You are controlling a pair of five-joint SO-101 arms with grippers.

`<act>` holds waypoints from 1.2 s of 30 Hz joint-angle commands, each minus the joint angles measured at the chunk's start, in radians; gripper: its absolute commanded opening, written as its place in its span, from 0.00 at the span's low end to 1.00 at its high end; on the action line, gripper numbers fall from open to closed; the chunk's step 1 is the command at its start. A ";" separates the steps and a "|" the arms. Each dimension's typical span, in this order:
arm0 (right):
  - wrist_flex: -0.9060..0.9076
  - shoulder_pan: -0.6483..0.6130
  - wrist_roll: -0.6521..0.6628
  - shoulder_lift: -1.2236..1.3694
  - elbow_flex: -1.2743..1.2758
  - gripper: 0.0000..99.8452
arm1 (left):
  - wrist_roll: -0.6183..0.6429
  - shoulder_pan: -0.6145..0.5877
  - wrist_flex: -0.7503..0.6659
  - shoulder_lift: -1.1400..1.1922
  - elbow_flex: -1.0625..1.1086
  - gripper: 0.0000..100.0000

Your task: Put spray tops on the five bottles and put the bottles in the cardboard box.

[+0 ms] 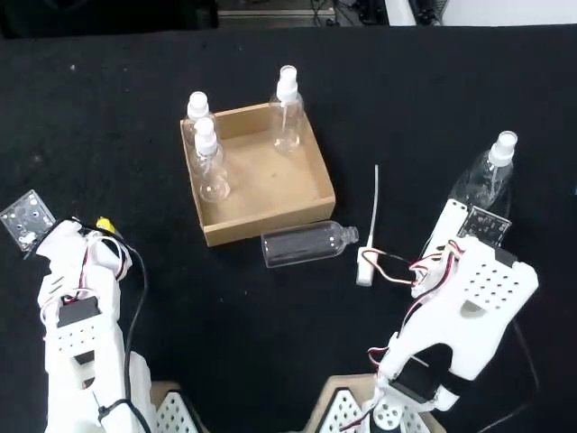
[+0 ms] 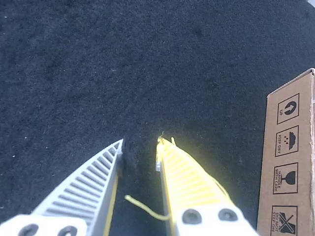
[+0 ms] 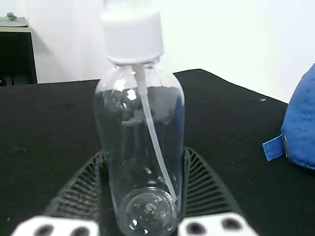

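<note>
Nearest the right wrist lens: the held bottle (image 3: pixel 140 123) with its spray top on and the dip tube visible inside, clamped between the fingers of the right gripper (image 3: pixel 145 162). Its long axis stood upright, across the fingers, top end up. From above it only looked tilted, with the top toward the table's far side.

The cardboard box (image 1: pixel 270 223) lay to that gripper's left, well apart, with three capped bottles (image 1: pixel 209 162) standing in it. Between gripper and box lay a loose spray top (image 1: pixel 364 266) and an uncapped bottle (image 1: pixel 302 245) on its side, just beside the box's near wall, neck toward the right arm.

My judgement: the drop-off turns on carrying leftward over those two.

The left gripper (image 2: pixel 140 145) was slack — jaws a little apart on nothing — low over the black cloth (image 2: pixel 147 59). It was nearer the box than the right, but empty.
</note>
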 commanded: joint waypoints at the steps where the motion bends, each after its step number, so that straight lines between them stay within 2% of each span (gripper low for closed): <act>1: -0.031 -0.012 0.008 -0.002 -0.041 0.01 | -0.003 0.001 -0.025 -0.015 -0.010 0.09; 4: -0.031 -0.012 0.008 -0.002 -0.041 0.06 | -0.003 0.001 -0.025 -0.015 -0.010 0.09; 10: -0.031 -0.040 0.006 0.001 -0.035 0.30 | -0.003 0.001 -0.025 -0.015 -0.010 0.09; 13: -0.031 -0.044 0.006 0.001 -0.035 0.36 | -0.003 0.001 -0.025 -0.015 -0.010 0.09; 32: -0.031 -0.035 0.005 -0.005 -0.033 0.37 | -0.003 0.001 -0.025 -0.015 -0.013 0.09; 36: -0.123 0.006 0.005 -0.050 0.024 0.36 | -0.003 0.001 -0.025 -0.015 -0.013 0.09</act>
